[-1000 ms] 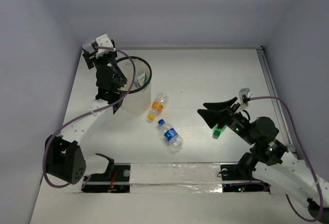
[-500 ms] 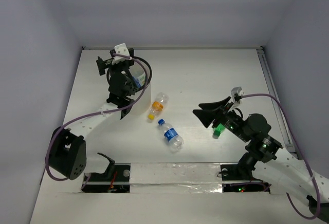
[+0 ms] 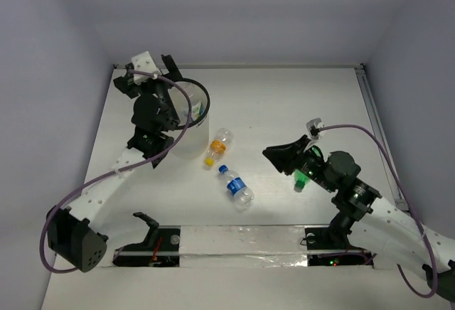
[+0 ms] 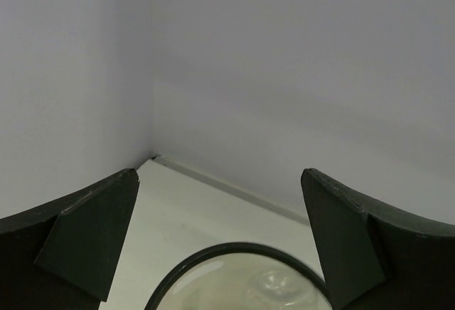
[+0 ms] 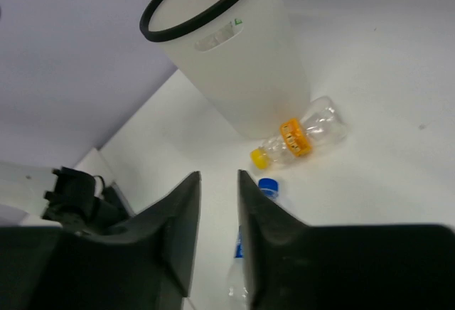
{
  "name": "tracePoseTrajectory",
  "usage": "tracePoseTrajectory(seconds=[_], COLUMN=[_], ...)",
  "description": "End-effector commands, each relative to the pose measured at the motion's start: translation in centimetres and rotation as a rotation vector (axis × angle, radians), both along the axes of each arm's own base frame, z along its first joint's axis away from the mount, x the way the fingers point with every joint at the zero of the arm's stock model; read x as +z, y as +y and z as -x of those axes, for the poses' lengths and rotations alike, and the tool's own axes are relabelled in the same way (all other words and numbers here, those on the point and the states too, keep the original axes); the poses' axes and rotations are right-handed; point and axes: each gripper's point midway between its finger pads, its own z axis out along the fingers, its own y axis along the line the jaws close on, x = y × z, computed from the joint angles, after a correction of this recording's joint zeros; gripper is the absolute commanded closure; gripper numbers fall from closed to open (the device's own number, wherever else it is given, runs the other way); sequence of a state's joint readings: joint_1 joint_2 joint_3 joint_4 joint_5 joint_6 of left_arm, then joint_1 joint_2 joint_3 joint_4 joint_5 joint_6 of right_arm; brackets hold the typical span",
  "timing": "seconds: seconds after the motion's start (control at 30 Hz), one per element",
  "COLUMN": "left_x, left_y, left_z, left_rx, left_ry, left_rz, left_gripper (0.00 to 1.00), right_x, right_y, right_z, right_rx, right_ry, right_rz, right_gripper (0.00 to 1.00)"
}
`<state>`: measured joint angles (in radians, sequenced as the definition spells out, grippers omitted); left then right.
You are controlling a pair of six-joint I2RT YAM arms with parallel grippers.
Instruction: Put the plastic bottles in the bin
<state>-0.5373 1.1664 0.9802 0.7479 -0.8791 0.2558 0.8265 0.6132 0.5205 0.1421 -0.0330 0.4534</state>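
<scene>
The bin (image 3: pixel 190 141) stands at the back left, with a clear blue-labelled bottle (image 3: pixel 193 111) inside it. My left gripper (image 3: pixel 149 74) hovers over the bin's left rim, open and empty. In the left wrist view the bin's black rim (image 4: pixel 238 247) lies below the gripper (image 4: pixel 219 175). An orange-capped bottle (image 3: pixel 218 145) and a blue-capped bottle (image 3: pixel 236 185) lie on the table. My right gripper (image 3: pixel 279 155) is shut to a narrow gap and empty, to the right of them. A green bottle (image 3: pixel 304 178) lies under its wrist.
The right wrist view shows the bin (image 5: pixel 234 61), the orange-capped bottle (image 5: pixel 298 139) and the blue cap (image 5: pixel 268 185) beyond the right gripper (image 5: pixel 217 176). The enclosure walls rise close behind the bin. A taped strip (image 3: pixel 242 239) runs along the near edge.
My left gripper swung right over the bin, then back towards its left rim. My right gripper has crept left towards the blue-capped bottle. The bottles on the table have not moved.
</scene>
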Motion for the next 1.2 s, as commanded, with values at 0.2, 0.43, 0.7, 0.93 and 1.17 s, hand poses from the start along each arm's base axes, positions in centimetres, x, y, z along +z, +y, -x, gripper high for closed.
tracePoseTrajectory(seconds=[0.2, 0.43, 0.7, 0.93, 1.17], left_x=[5.6, 1.3, -6.7, -11.3, -16.0], left_y=[-2.0, -4.8, -7.1, -11.9, -17.6], left_z=[4.7, 9.2, 13.0, 15.6, 17.8], left_rx=[-0.32, -0.595, -0.772, -1.043, -1.202], left_ry=[-0.072, 0.055, 0.223, 0.29, 0.366], left_rz=[0.248, 0.346, 0.45, 0.527, 0.577], left_gripper=[0.38, 0.81, 0.92, 1.0, 1.0], right_x=[-1.9, -4.1, -7.7, -9.3, -9.8], right_y=[2.2, 4.1, 5.3, -6.3, -16.9], right_z=[-1.9, -5.2, -7.7, -9.9, -10.7], right_rx=[-0.01, -0.09, -0.163, -0.613, -0.9], right_ry=[0.086, 0.195, 0.299, 0.374, 0.494], right_rz=[0.018, 0.063, 0.169, 0.262, 0.363], right_gripper=[0.99, 0.8, 0.28, 0.33, 0.02])
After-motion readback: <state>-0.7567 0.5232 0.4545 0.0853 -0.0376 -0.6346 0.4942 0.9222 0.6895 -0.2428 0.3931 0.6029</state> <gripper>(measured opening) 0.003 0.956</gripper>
